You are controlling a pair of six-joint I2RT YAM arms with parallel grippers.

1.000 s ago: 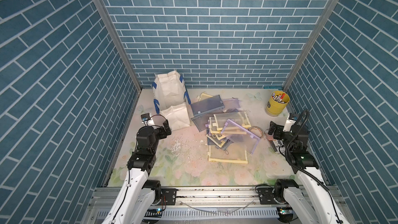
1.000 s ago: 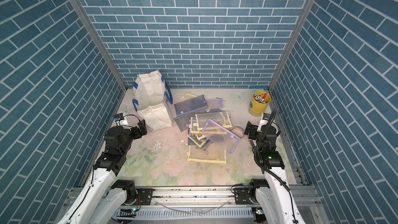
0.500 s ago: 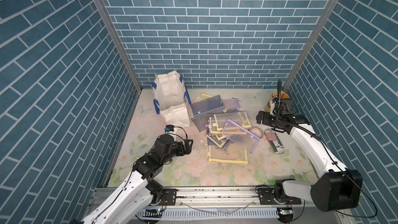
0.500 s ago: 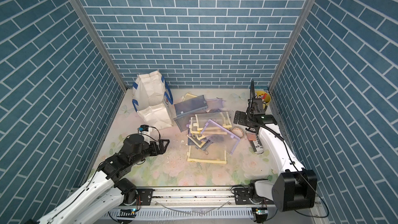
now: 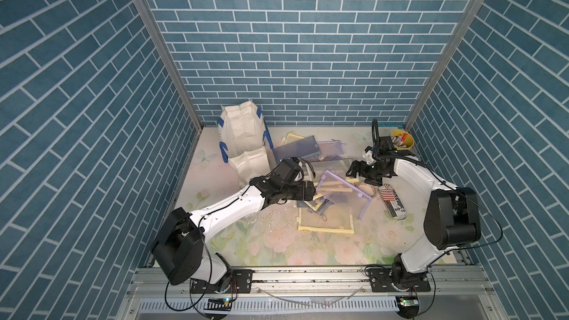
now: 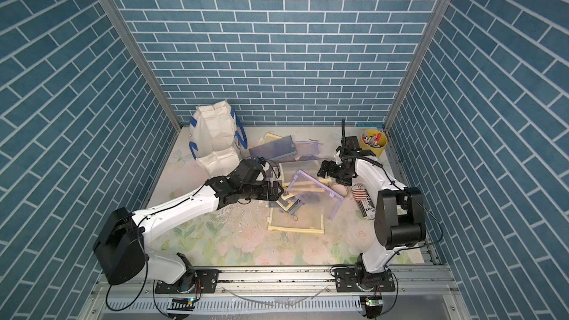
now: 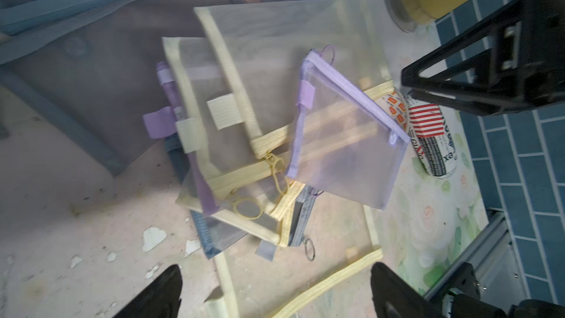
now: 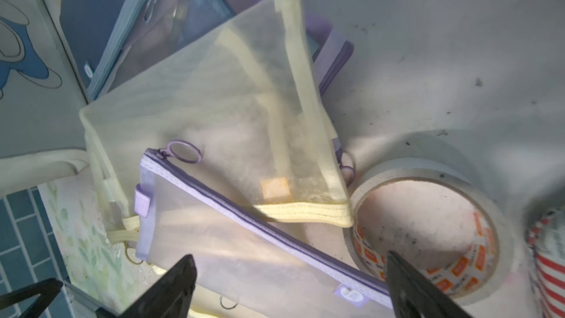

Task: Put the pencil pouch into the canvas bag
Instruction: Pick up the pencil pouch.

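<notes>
A pile of mesh pencil pouches lies mid-table; on top is a purple-trimmed pouch [image 5: 341, 195] [image 6: 311, 193] [image 7: 345, 145] [image 8: 244, 258], tilted over yellow-trimmed pouches [image 7: 244, 65]. The off-white canvas bag [image 5: 240, 130] [image 6: 212, 130] with blue straps stands at the back left, away from both grippers. My left gripper [image 5: 314, 193] [image 6: 279, 193] [image 7: 275, 273] is open at the pile's left side, over a yellow pouch border. My right gripper [image 5: 351, 171] [image 6: 323, 169] [image 8: 290, 258] is open above the purple pouch's zip edge. Neither holds anything.
A tape roll [image 5: 366, 187] [image 8: 428, 240] and a striped tube [image 5: 392, 203] lie right of the pile. A yellow pen bucket [image 5: 400, 141] stands at the back right. A blue-trimmed pouch [image 5: 295, 149] lies behind the pile, beside the bag. White flecks [image 7: 153, 237] dot the floral mat.
Both arms have swung in from the table's sides to the pouch pile, the left from the left, the right from the right. Both grippers stayed open.
</notes>
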